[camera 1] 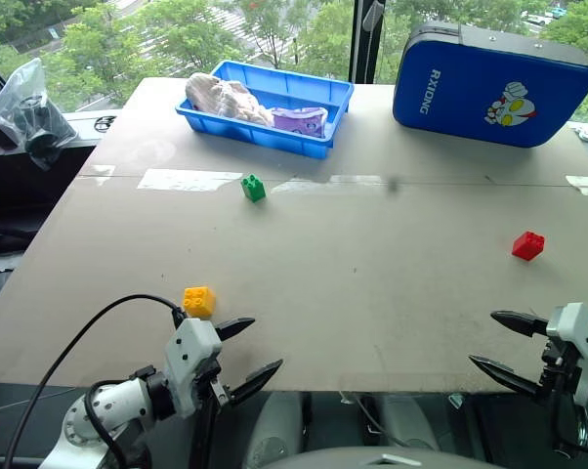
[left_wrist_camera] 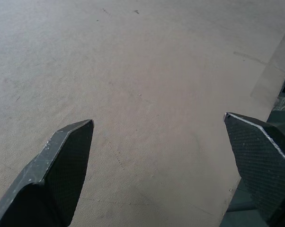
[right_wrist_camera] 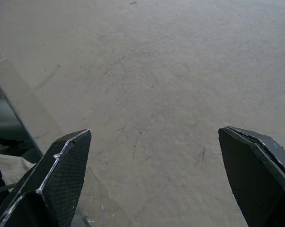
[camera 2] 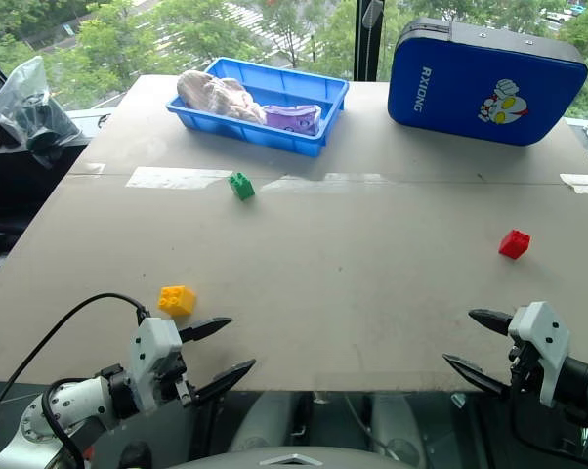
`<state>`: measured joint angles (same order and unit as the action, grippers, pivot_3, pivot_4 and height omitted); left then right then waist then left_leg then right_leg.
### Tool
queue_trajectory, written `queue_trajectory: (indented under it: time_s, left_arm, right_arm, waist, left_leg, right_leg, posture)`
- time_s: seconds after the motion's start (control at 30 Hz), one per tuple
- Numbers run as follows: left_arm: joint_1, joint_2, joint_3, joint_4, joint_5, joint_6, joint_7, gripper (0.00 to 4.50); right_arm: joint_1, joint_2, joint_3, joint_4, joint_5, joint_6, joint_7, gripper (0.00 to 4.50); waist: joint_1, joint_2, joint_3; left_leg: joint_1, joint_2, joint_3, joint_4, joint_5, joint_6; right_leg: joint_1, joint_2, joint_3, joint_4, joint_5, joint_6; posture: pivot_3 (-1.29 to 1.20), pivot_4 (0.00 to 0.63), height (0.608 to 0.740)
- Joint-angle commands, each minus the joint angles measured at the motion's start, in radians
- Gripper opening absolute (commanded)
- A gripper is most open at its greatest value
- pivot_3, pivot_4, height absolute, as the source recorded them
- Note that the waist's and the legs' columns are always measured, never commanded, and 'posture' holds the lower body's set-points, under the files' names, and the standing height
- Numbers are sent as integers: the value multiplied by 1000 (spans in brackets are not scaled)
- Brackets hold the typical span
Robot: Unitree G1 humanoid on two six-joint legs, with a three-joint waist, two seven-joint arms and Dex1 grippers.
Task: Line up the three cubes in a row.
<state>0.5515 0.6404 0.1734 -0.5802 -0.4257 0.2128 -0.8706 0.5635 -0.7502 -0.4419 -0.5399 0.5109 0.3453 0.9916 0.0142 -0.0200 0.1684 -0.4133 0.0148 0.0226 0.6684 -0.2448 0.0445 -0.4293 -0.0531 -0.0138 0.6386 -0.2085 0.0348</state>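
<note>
The bench [camera 1: 372, 293] carries three scattered cubes — green brick [camera 1: 253, 188] at eleven o'clock, red brick [camera 1: 527, 245] at three, yellow brick [camera 1: 198, 301] at eight. Left gripper [camera 1: 255, 352] and right gripper [camera 1: 494, 342] hover spread, empty. The bricks look light, rigid, slippery — pinch flat sides.

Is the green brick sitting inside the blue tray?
No. The green brick lies on the bare table in front of the blue tray, apart from it.

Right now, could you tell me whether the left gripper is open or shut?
Open. The left gripper has its two black fingers spread wide apart over the table edge, with nothing between them.
</note>
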Motion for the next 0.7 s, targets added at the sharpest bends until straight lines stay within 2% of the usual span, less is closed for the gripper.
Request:
queue_trajectory:
  time_s: [0.03, 0.13, 0.23, 0.37, 0.47, 0.7]
  left_arm:
    - [-41, 4, -6, -49, -37, 28, 12, 4500]
    - [-154, -19, -4, -80, -108, 107, 76, 4500]
    - [-326, -44, 12, -93, -214, 220, 177, 4500]
    - [-521, -14, -21, -107, -324, 358, 212, 4500]
    - [-649, 37, -89, -110, -359, 415, 146, 4500]
    - [-876, 35, -230, -43, -295, 405, 62, 4500]
  right_arm:
    - [-10, 22, -27, -32, 9, -9, -36, 4410]
    - [-76, 71, -12, -67, 17, 33, -154, 4410]
    - [-210, 123, 1, -107, 22, 122, -334, 4410]
    - [-389, 74, 22, -121, -99, 419, -600, 4410]
    - [-560, 55, -5, -68, -39, 616, -670, 4410]
    - [-900, -15, 33, 164, -128, 1019, -825, 4410]
  waist:
    - [0, 0, 0]
    - [3, 0, 0]
    - [1, 0, -1]
    - [0, 0, -1]
    - [0, 0, -1]
    - [0, 0, -1]
  left_leg:
    - [0, 0, 0, 0, 0, 0]
    - [0, 0, -1, 1, 0, 0]
    - [0, 0, 0, 1, 0, 0]
    - [1, -1, 1, 2, 0, 0]
    - [0, -3, 1, 1, 0, 0]
    - [0, -6, 1, 1, 0, 1]
  right_leg:
    - [0, 0, 0, 0, 0, 0]
    - [0, 0, 0, 0, 0, 0]
    - [1, 1, 0, 2, 0, 0]
    - [0, 6, 0, 3, 0, 0]
    - [0, 6, 1, 3, 3, -4]
    - [0, 6, 2, 3, 3, -4]
  posture:
    - [0, 150, 740]
    - [0, 150, 740]
    - [0, 150, 740]
    - [0, 150, 740]
    - [0, 150, 740]
    - [0, 150, 740]
